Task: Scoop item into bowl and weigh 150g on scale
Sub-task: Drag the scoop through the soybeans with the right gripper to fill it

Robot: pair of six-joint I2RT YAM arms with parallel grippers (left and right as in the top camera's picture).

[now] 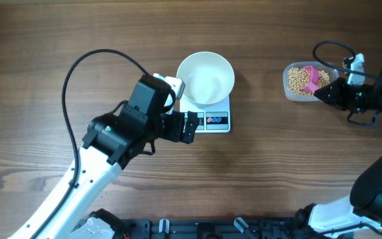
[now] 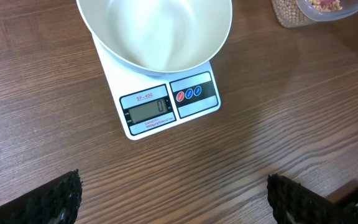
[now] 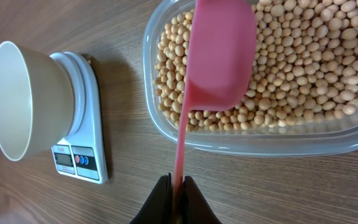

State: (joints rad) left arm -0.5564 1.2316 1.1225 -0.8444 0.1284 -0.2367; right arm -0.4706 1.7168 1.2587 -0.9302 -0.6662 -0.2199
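Note:
The white bowl (image 1: 205, 78) (image 2: 157, 31) (image 3: 23, 99) stands on the white scale (image 1: 217, 121) (image 2: 166, 102) (image 3: 82, 149), and I see nothing inside it. The display reads zero. Beige beans (image 1: 298, 79) (image 3: 303, 68) fill a clear plastic tub (image 3: 253, 144) at the right. A pink scoop (image 1: 320, 77) (image 3: 219, 56) hangs tilted over the beans, its thin handle pinched in my shut right gripper (image 1: 329, 91) (image 3: 178, 186). My left gripper (image 1: 192, 126) (image 2: 174, 182) is wide open, holding nothing, just in front of the scale's left front corner.
A black cable (image 1: 78, 73) loops from the left arm over the table's left half. A black rail (image 1: 197, 229) runs along the near edge. The right arm's white base (image 1: 370, 192) stands at the lower right. Bare wood lies between scale and tub.

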